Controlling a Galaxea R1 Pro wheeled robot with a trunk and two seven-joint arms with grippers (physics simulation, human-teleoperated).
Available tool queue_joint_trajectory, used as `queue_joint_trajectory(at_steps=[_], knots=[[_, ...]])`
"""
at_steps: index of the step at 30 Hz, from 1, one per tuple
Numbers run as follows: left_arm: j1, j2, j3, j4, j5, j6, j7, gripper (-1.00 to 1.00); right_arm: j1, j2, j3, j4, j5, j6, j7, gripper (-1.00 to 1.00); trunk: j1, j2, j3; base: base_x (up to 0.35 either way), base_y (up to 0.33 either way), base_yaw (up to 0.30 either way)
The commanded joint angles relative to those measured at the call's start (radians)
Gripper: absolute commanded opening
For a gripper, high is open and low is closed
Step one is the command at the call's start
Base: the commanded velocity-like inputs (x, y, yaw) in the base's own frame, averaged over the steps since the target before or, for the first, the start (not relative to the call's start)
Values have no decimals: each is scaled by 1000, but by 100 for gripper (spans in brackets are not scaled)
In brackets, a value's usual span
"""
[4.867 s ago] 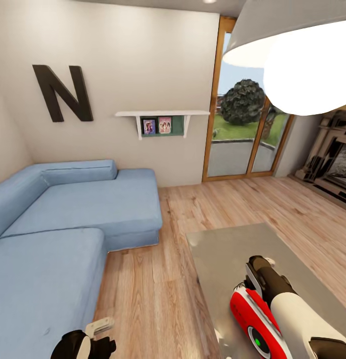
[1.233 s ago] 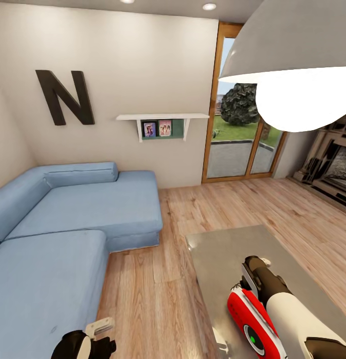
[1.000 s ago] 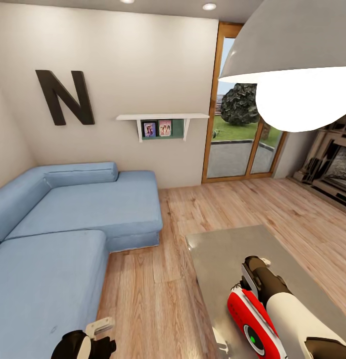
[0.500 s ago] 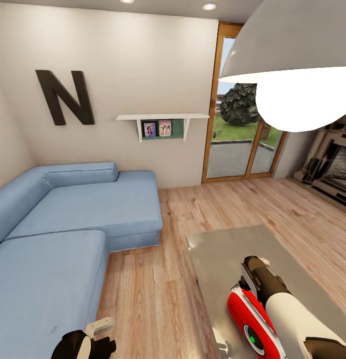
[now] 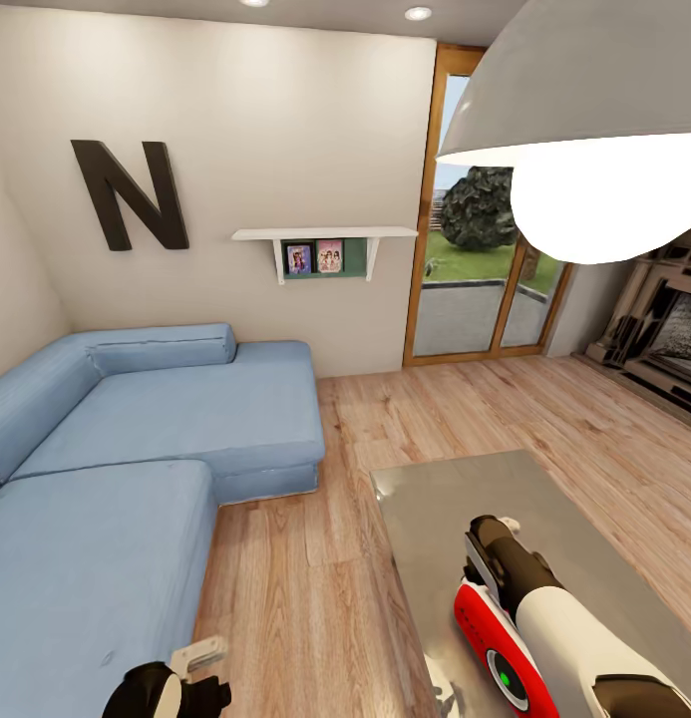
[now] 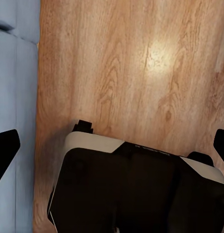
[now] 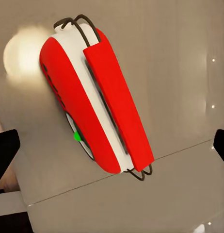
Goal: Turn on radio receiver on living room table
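The radio receiver (image 5: 497, 653) is seen standing upright near the front edge of the grey worktop (image 5: 435, 509), its green-centred dial facing the camera, with the right arm's wrist held directly above its red handle (image 7: 117, 99). In the right wrist view the right pincer (image 7: 112, 150) is shown spread wide, one dark fingertip (image 7: 5, 148) at each side of the frame and both well clear of the radio. The left pincer (image 6: 112, 148) is likewise spread, held low over the wood floor (image 6: 141, 63) beside the blue sofa (image 5: 136, 449).
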Motion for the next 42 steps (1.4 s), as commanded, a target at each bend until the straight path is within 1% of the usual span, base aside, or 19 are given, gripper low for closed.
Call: queue_joint_trajectory(at_steps=[1,5,8,13,15,18,19,21,23,25,27,28,30,33,37,38,39,40,42], knots=[[0,0,0,0,0,0,0,100,0,0,0,0,0,0,0,100,0,0,0,0,0,0],[0,0,-2,12,0,-3,-1,100,0,-1,0,0,0,0,-4,100,0,0,0,0,0,0],[0,1,-5,45,2,-7,-1,100,0,-1,0,0,1,0,-19,100,0,0,0,0,0,0],[0,1,-6,76,0,-54,0,100,0,-4,-1,2,-2,0,-58,100,0,0,0,0,0,0],[0,1,-6,83,-1,-61,0,100,0,-5,-2,3,-3,0,-63,100,0,0,0,0,0,0],[0,1,-5,90,-1,-61,0,100,1,-7,-2,20,-3,0,-72,100,0,0,0,0,0,0],[0,2,-2,91,-2,-59,0,100,1,-9,-3,38,-3,0,-90,100,0,0,0,0,0,0],[0,3,5,92,-3,-58,1,100,2,-11,-4,50,-3,0,-97,100,0,0,0,0,0,0],[0,4,43,94,-4,-57,1,100,3,-20,-4,87,-3,-31,-101,100,0,0,0,0,0,0],[0,10,60,107,-4,-56,2,100,4,-28,-4,132,-3,-74,-102,100,0,0,0,0,0,0],[0,23,65,126,-3,-57,1,100,4,-37,-4,163,-3,-101,-102,100,0,0,0,0,0,0],[0,37,68,149,-2,-58,0,100,5,-52,-3,199,-3,-131,-102,100,0,0,0,0,0,0],[0,53,71,171,-1,-58,-1,100,5,-65,-3,229,-3,-162,-102,100,0,0,0,0,0,0],[0,60,73,181,-1,-59,-1,100,5,-80,-3,242,-3,-174,-102,100,0,0,0,0,0,0],[0,62,76,203,-1,-64,-1,100,8,-105,-3,261,-3,-182,-102,100,0,0,0,0,0,0],[0,62,77,206,-1,-65,-1,100,9,-108,-3,267,-3,-185,-102,100,0,0,0,0,0,0],[0,63,78,211,-1,-66,0,100,9,-113,-3,281,-3,-196,-102,100,0,0,0,0,0,0],[0,64,80,216,-1,-67,0,100,10,-121,-3,307,-3,-227,-102,100,0,0,0,0,0,0],[0,64,82,219,-1,-69,0,100,10,-127,-3,342,-3,-266,-102,100,0,0,0,0,0,0]])
